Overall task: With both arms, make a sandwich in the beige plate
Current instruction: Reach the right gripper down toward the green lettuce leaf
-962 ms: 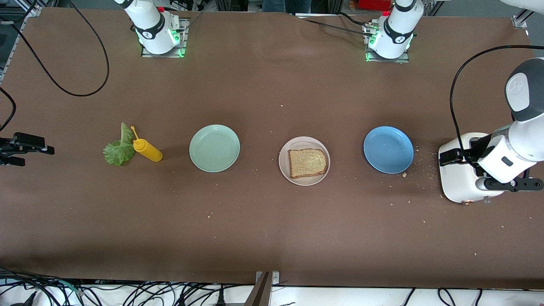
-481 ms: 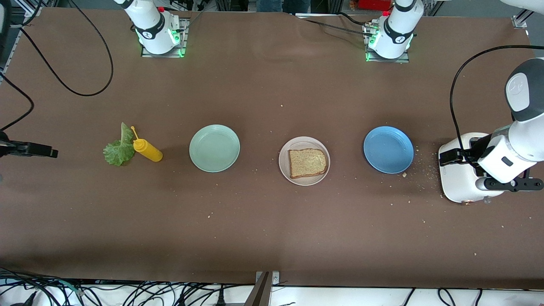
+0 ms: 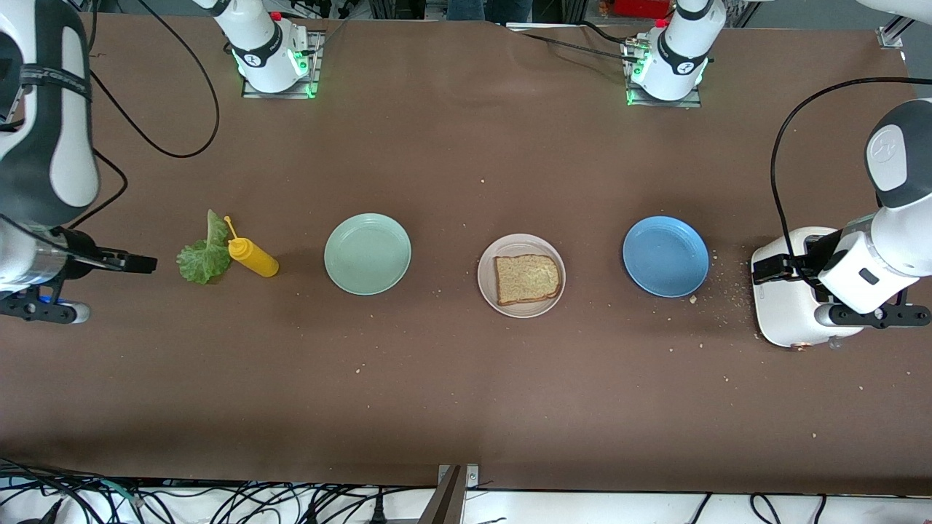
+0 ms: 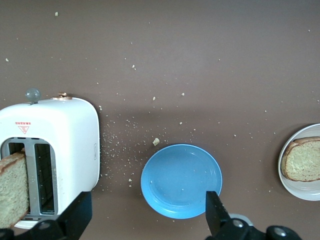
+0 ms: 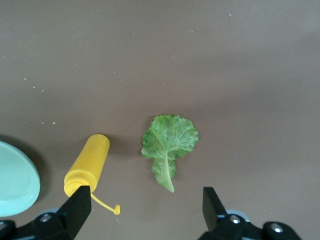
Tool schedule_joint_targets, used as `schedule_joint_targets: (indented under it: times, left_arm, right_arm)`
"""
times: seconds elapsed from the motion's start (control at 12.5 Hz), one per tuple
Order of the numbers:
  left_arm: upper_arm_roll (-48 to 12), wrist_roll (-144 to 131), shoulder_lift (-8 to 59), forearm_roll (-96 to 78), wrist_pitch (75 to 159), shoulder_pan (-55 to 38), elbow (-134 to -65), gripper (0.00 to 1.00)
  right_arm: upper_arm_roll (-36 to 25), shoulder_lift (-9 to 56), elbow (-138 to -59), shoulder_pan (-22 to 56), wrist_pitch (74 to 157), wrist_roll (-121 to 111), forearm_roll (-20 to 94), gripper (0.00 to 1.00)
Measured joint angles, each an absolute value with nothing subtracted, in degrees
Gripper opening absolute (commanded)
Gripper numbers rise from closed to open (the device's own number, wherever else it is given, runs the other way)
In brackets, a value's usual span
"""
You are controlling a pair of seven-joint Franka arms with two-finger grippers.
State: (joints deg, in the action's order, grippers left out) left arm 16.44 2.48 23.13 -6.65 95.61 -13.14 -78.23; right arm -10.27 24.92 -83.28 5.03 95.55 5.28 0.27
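Right pincer point(image 3: 142, 262) has advanced; lettuce point(image 3: 204, 255) ruffled green.

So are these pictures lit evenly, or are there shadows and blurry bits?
Front view: soft, even light, faint shadows beside the mint-green plate and yellow bottle. Right wrist view: lettuce leaf sharp, the right pincer fingers at the edge softer. Left wrist view: toaster bright, not glaring.

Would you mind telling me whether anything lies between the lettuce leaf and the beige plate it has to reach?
Yes: the yellow squeeze bottle lies right beside the lettuce leaf, and the mint-green plate sits between it and the beige plate.
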Motion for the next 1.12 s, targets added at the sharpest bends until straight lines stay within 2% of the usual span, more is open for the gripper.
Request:
schedule_joint_targets:
  times: [0.32,0.56,0.72,1.12]
  left_arm:
    - [16.44,2.48,23.13,-6.65,95.61,-13.31,-78.23,1.00]
    - [16.44,2.48,23.13,-6.65,95.61,-13.35,-78.23,1.00]
    - [16.44,2.48,23.14,-6.65,95.61,-13.36,-78.23,1.00]
    - [16.44,2.48,23.16,-6.65,95.61,-13.37,-78.23,1.00]
  right_arm:
    - [-10.33,15.22,-106.35,5.47,113.38,8.34,-0.14,1.00]
    - [-10.33,11.15,-121.48,5.47,127.48,8.56,-0.28,1.00]
    - [-10.51,10.94,-126.04,5.47,132.39,8.58,-0.33,1.00]
    - [-12.16,13.81,-128.71,5.38,137.10,8.54,-0.57,1.00]
